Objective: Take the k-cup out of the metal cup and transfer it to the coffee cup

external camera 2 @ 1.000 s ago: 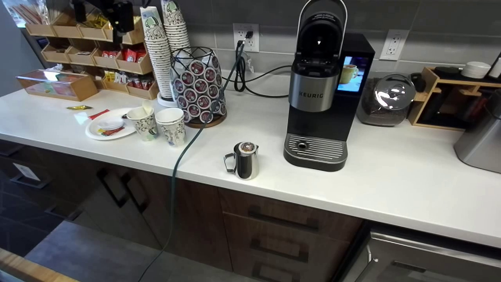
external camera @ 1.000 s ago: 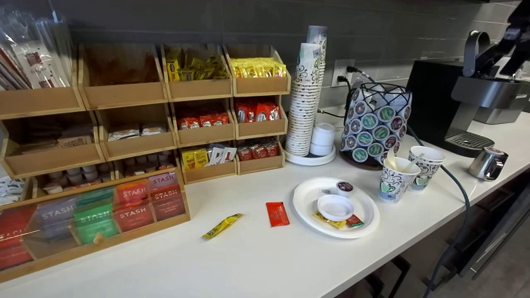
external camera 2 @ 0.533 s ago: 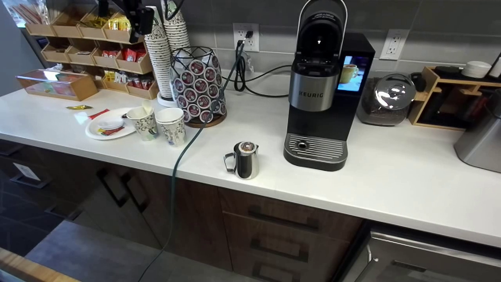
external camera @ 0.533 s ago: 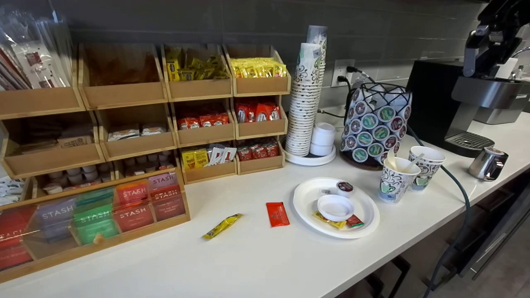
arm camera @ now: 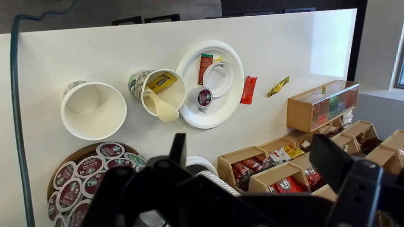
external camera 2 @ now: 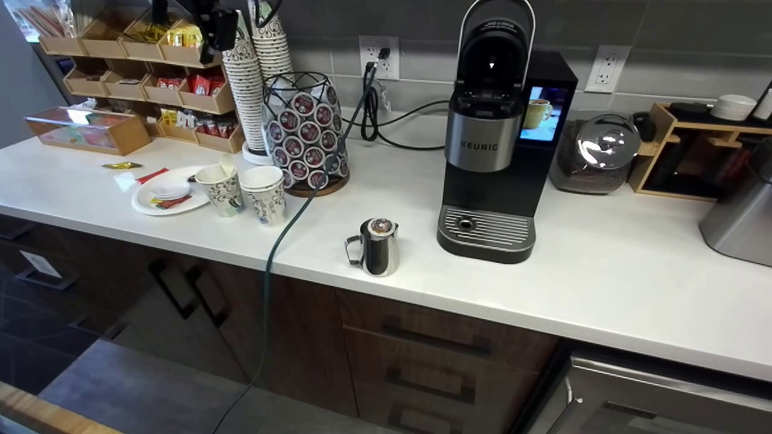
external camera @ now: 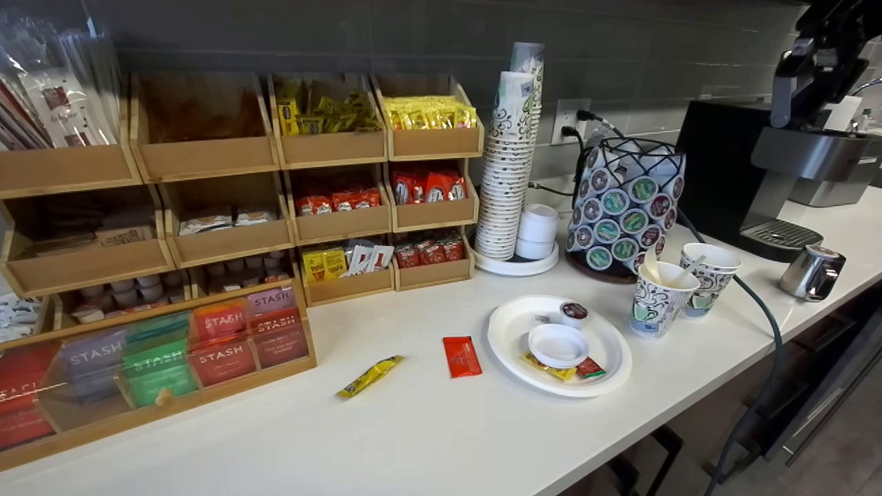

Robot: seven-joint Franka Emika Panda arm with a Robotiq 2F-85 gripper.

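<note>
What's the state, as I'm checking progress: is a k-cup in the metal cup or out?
In: an exterior view shows a k-cup in the mouth of the metal cup, printed top showing.

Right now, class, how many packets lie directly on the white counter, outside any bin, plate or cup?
2: a red packet beside the plate and a yellow packet nearer the tea box. Any behind the bins would be hidden.
</note>
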